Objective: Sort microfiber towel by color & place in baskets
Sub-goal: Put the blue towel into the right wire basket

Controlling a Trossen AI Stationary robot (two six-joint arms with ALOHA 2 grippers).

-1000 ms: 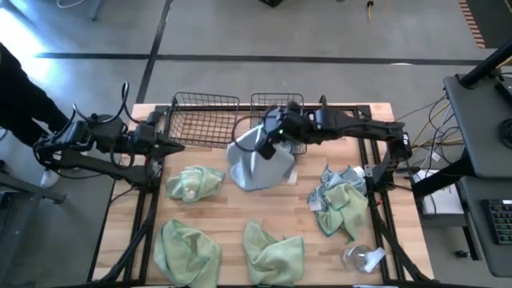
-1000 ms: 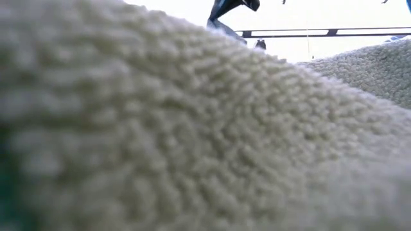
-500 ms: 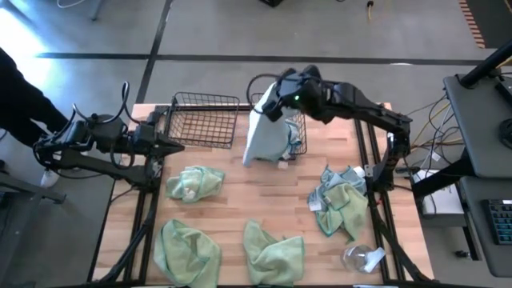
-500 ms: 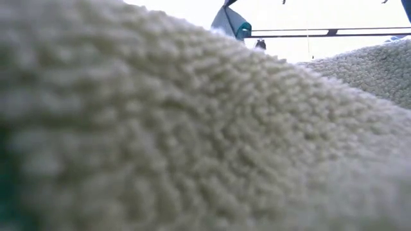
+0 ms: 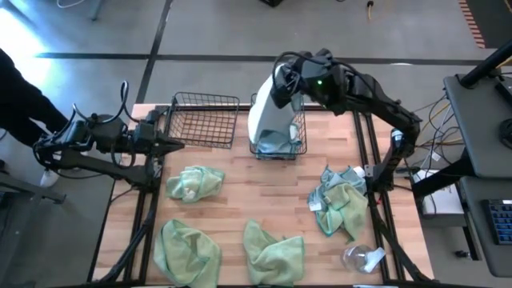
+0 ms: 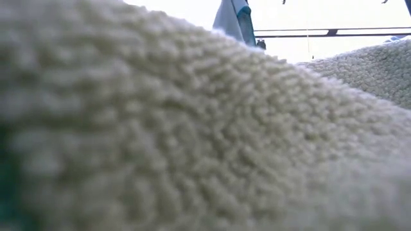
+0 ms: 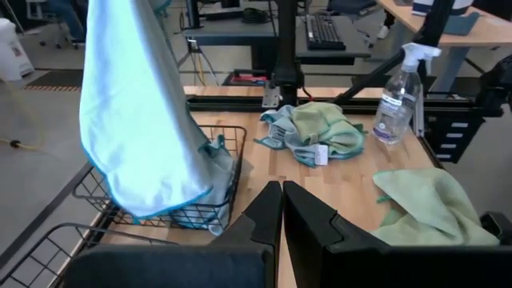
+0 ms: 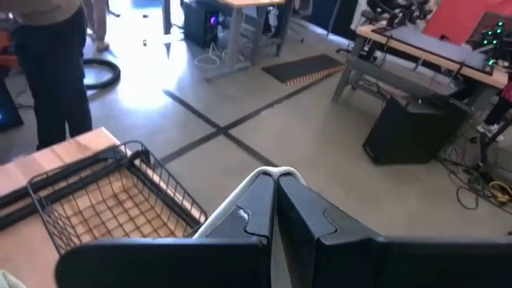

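My right gripper (image 5: 284,80) is shut on a pale blue-grey towel (image 5: 268,120), high above the right black wire basket (image 5: 298,132) at the table's far edge. The same towel (image 7: 136,120) hangs long in the left wrist view and shows at the top of the low view (image 6: 232,19). The left basket (image 5: 204,120) stands beside it. Three light green towels (image 5: 194,182), (image 5: 188,250), (image 5: 274,252) lie crumpled on the table. A mixed green and blue-grey heap (image 5: 342,200) lies to the right. My left gripper (image 5: 172,146) waits shut by the left basket. My right gripper pinches the towel's top fold (image 8: 276,172) between its two fingers, coming from the side. The towel hangs slack below the fingers, clear of the table. Its lower end (image 5: 276,146) lies inside the right basket.
A clear spray bottle (image 5: 362,258) lies near the table's near right corner. A green towel close to the lens (image 6: 192,128) blocks nearly all of the low view. Bare wood shows in the table's middle (image 5: 256,200). A person stands to the left of the table (image 8: 48,64).
My right gripper has risen and moved toward the far edge, carrying the blue-grey towel from the table's middle to above the right basket. The towel has been lifted clear of the wood and drawn out long, and its lower end has come down into the basket.
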